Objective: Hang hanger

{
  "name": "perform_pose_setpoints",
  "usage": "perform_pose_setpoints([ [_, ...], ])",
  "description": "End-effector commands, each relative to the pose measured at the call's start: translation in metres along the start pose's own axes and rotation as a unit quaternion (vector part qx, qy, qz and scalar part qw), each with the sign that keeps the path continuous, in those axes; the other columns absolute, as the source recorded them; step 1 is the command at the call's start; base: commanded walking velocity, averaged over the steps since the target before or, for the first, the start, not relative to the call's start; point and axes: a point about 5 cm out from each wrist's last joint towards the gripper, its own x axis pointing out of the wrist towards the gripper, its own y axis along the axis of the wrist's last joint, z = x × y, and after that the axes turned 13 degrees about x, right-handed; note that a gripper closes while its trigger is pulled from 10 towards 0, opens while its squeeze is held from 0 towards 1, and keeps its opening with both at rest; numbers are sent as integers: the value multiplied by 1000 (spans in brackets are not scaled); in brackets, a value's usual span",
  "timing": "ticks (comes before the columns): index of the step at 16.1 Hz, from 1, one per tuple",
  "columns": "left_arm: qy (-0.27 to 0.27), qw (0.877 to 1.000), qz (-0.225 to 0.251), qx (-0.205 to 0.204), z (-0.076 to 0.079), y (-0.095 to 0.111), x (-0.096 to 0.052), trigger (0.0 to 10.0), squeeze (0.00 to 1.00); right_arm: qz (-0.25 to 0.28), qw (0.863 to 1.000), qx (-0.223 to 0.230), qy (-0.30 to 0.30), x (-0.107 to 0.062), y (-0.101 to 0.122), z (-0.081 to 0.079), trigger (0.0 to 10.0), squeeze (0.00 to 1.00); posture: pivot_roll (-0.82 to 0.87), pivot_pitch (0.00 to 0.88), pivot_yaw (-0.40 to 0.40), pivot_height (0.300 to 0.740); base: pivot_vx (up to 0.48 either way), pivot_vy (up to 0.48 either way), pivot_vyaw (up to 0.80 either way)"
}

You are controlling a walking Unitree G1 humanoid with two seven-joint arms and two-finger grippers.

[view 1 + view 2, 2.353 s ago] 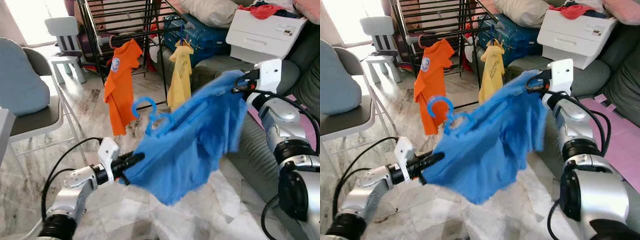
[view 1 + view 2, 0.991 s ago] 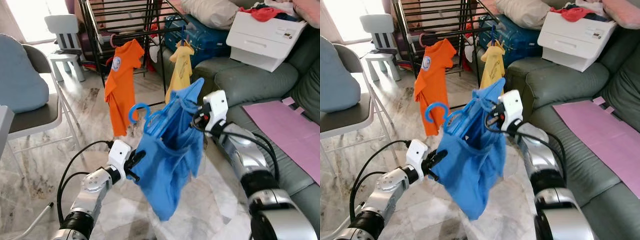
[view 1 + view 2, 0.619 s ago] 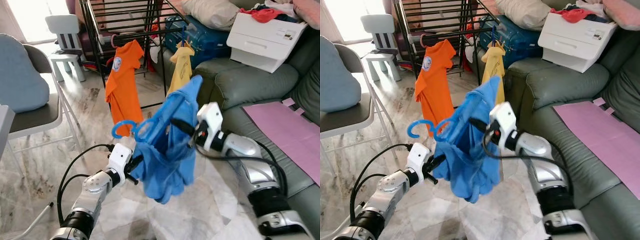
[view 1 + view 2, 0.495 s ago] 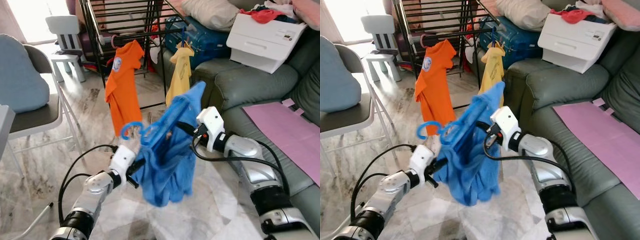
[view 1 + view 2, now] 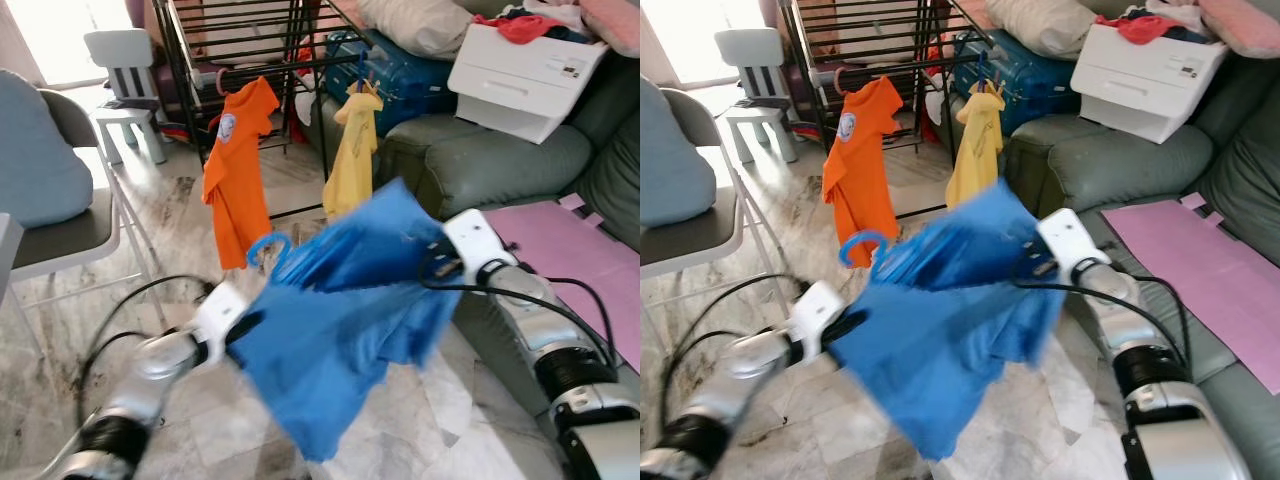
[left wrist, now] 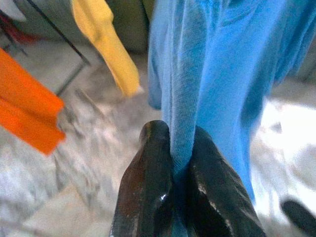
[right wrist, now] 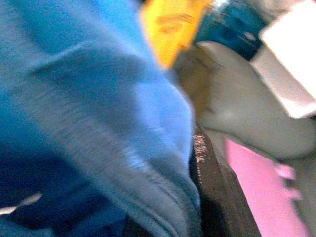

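A blue shirt [image 5: 340,310] on a blue hanger is stretched out in mid-air between my two grippers. The hanger's hook [image 5: 268,246] sticks up from the shirt's upper left edge. My left gripper [image 5: 238,322] is shut on the shirt's lower left edge; the left wrist view shows its fingers [image 6: 153,148] pinching the blue cloth [image 6: 217,74]. My right gripper [image 5: 432,268] is shut on the shirt's right side, with cloth [image 7: 98,123] draped over its finger [image 7: 212,197]. Behind stands the black drying rack [image 5: 250,70], where an orange shirt [image 5: 230,170] and a yellow shirt [image 5: 352,150] hang.
A folding chair with a blue cushion [image 5: 50,200] stands at the left, a small white chair [image 5: 125,60] behind it. A green sofa [image 5: 500,160] with a pink mat [image 5: 590,240] runs along the right. A white box [image 5: 520,70] and blue suitcase [image 5: 400,70] sit behind.
My grippers have drawn apart, the right one swinging right, so the bunched blue shirt is now spread wide between them. The hanger hook stays at its upper left.
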Motion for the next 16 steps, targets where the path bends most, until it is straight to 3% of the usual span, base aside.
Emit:
perform_pose_setpoints([
  [1,-6,1000,-14,6,-4,-4,-7,0,0,25,999,-10,-40,2,16,15,0,0,-98,0,12,740,0,0,0],
  [6,-64,995,-61,45,7,-14,-8,0,0,81,995,-10,-56,13,51,7,0,0,-103,0,24,740,0,0,0],
  [8,-88,991,-87,53,9,-18,-8,0,0,124,992,3,-31,22,80,-16,0,0,-97,0,27,740,0,0,0],
  [10,-88,990,-96,54,8,-19,-10,0,0,140,990,9,-16,24,90,-26,0,0,-96,0,29,740,0,0,0],
  [13,-90,989,-102,54,7,-20,-11,0,0,154,988,12,21,25,96,-43,0,0,-96,0,31,740,0,0,0],
  [16,-91,989,-106,49,7,-18,-8,0,0,157,980,6,122,22,99,-70,0,0,-99,0,31,740,0,0,0],
])
